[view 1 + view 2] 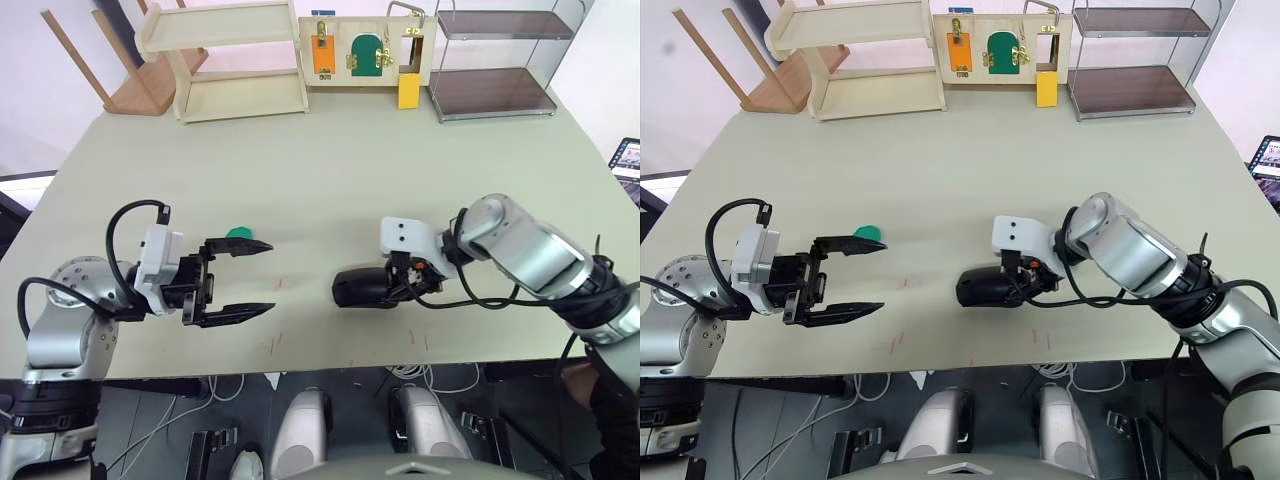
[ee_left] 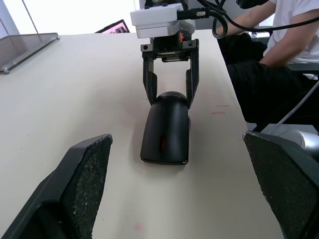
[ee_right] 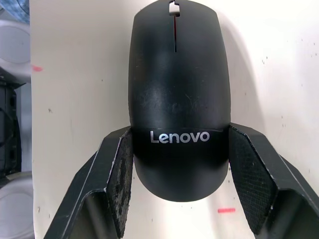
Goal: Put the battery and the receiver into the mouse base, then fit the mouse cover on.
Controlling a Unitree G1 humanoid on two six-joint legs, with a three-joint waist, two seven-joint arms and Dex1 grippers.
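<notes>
A black mouse lies on the table (image 1: pixel 300 170) with its smooth mouse cover (image 3: pixel 174 84) seated on top, a thin red slit showing at its nose. Of the mouse base (image 2: pixel 164 157) beneath it, just the front lower edge shows. My right gripper (image 3: pixel 179 137) straddles the mouse's rear, both pads (image 3: pixel 122 169) pressed against its sides. About a hand's width to the left of the mouse, my left gripper (image 1: pixel 268 277) points at it, wide open and holding nothing. The battery and the receiver are hidden.
A flat green disc (image 1: pixel 238 232) lies just behind my left gripper's far finger. Along the table's back stand a wooden shelf (image 1: pixel 225 60), a latch board (image 1: pixel 365 50), a yellow block (image 1: pixel 408 92) and a metal rack (image 1: pixel 495 60). A seated person (image 2: pixel 279 45) is beyond the right side.
</notes>
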